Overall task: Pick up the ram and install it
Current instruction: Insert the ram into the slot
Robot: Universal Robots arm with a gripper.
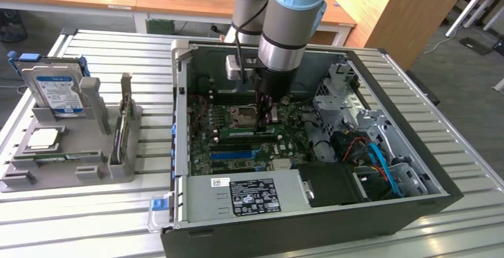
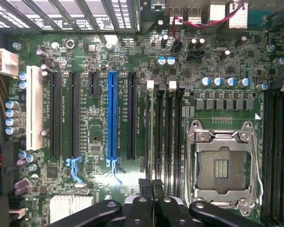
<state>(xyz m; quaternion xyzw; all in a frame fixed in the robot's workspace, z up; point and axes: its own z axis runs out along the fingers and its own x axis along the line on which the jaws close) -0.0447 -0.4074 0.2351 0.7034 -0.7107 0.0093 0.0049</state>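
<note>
The ram (image 1: 244, 131), a narrow green stick, stands on edge in a memory slot on the motherboard inside the open case (image 1: 441, 169). My gripper (image 1: 266, 127) reaches straight down into the case and meets the stick's top edge near its end on the exterior view's right. In the wrist view the black fingertips (image 2: 144, 189) are pressed together, so the gripper (image 2: 152, 187) is shut, just over the row of dark memory slots (image 2: 162, 132). Whether the pads pinch the stick's edge or only rest on it, I cannot tell. The bare processor socket (image 2: 222, 165) lies beside the slots.
On the exterior view's left a grey holder (image 1: 94, 172) carries a blue-labelled hard drive (image 1: 59, 95), a silver-topped processor chip (image 1: 43, 140) and a thin upright board (image 1: 122, 129). The power supply (image 1: 252, 196) and drive cages with cables (image 1: 370, 146) crowd the case around the board.
</note>
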